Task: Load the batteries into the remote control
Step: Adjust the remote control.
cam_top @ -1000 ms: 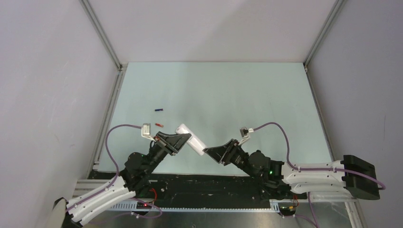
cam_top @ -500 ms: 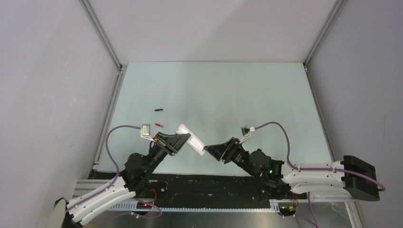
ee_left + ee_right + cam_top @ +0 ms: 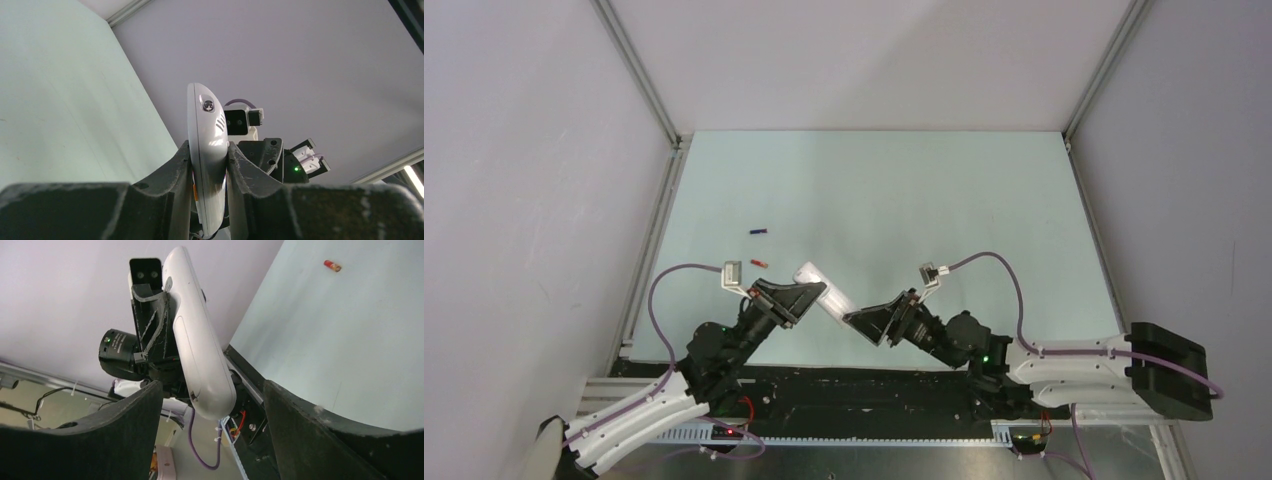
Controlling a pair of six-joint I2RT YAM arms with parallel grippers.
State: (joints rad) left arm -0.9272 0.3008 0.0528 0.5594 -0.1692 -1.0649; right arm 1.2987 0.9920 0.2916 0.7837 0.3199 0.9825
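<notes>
Top view: the smooth white remote, a rounded slab, was pinched by the left gripper above the matte pale-green table. The right gripper sat at its near end. A red battery and a blue battery, tiny cylinders, lay apart on the table beyond the left arm.

Left wrist: rough black fingers clamped the remote's glossy faces.

Right wrist: the right gripper's fingers stood spread either side of the remote's rounded end, clear of it.

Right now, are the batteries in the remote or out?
Out: the red-orange battery and the blue battery lie on the table, apart from the remote control.
</notes>
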